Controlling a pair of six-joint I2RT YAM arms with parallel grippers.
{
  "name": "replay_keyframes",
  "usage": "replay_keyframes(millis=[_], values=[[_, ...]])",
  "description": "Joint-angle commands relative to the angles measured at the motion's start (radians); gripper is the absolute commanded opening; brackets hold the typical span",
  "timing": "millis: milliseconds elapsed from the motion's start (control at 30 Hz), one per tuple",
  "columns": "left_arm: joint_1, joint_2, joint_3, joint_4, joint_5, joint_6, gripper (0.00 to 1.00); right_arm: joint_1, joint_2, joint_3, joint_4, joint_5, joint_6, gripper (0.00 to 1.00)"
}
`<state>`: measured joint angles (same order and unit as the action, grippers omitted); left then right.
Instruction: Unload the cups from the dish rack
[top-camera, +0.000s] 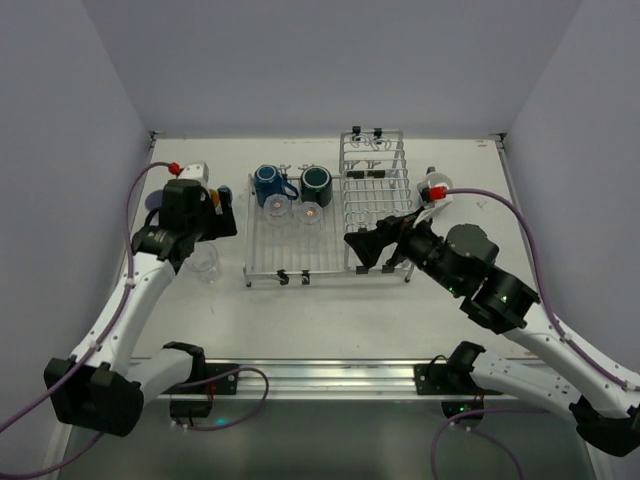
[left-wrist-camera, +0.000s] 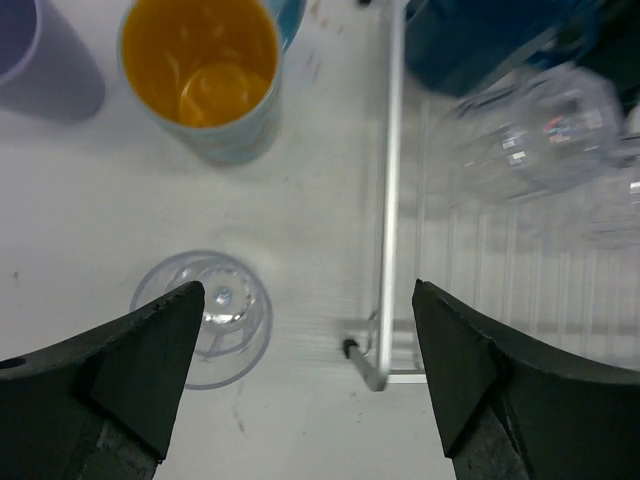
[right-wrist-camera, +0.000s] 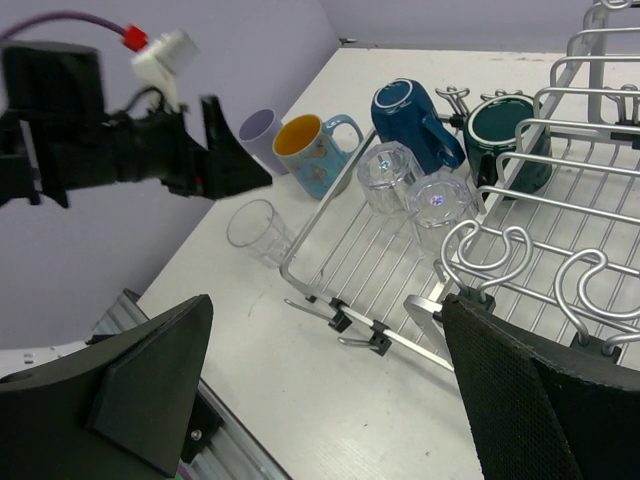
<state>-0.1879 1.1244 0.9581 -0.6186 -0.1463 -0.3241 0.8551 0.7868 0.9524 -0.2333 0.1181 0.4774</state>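
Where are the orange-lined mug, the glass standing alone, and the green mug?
Orange-lined mug (left-wrist-camera: 212, 90), left wrist view, inside bottom.
Lone glass (right-wrist-camera: 257, 232), right wrist view, side wall.
Green mug (top-camera: 317, 182), top view, its middle.

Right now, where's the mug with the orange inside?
In the left wrist view the mug stands on the table left of the dish rack, beside the lavender tumbler, with a clear glass below it.

free: table (top-camera: 330, 320) in front of dish rack (top-camera: 290, 250) | blocking left side: clear glass (left-wrist-camera: 232, 320), mug (left-wrist-camera: 200, 70), lavender tumbler (left-wrist-camera: 40, 60)
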Motion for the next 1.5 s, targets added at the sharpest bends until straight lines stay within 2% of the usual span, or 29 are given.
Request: replay_keyframes(millis=[0,133,300,433,567,1033,1133,1300,1467], values=[[-0.028,-0.092,0.086,0.048,0.126,-0.038,0.89,-0.001,0.014,0.011,0.012,0.018,-0.005,0.99],[-0.18,-0.074,0.134,0.094,0.114,-0.092,0.88,-0.001,0.029,0.019,0.022,0.018,-0.003,0.99],[-0.275,0.089,0.191,0.164,0.054,-0.11,0.88,-0.001,0.045,0.019,0.034,0.017,0.001,0.99],[-0.28,0.185,0.222,0.232,-0.022,-0.109,0.88,-0.001,0.046,0.016,0.035,0.022,0.0,0.99],[-0.282,0.285,0.235,0.266,-0.039,-0.109,0.88,-0.001,0.046,0.011,0.034,0.026,0.0,0.99],[-0.282,0.463,0.286,0.318,-0.065,-0.07,0.87,-0.001,0.058,-0.012,0.052,0.012,-0.003,0.99],[-0.285,0.502,0.309,0.319,-0.088,-0.055,0.83,-0.001,0.068,-0.017,0.057,0.002,-0.003,0.99],[-0.285,0.548,0.324,0.319,-0.13,-0.03,0.68,-0.001,0.074,-0.029,0.063,-0.003,0.001,0.99],[-0.285,0.506,0.294,0.318,-0.15,-0.03,0.38,-0.001,0.071,-0.027,0.068,-0.012,0.01,0.99]])
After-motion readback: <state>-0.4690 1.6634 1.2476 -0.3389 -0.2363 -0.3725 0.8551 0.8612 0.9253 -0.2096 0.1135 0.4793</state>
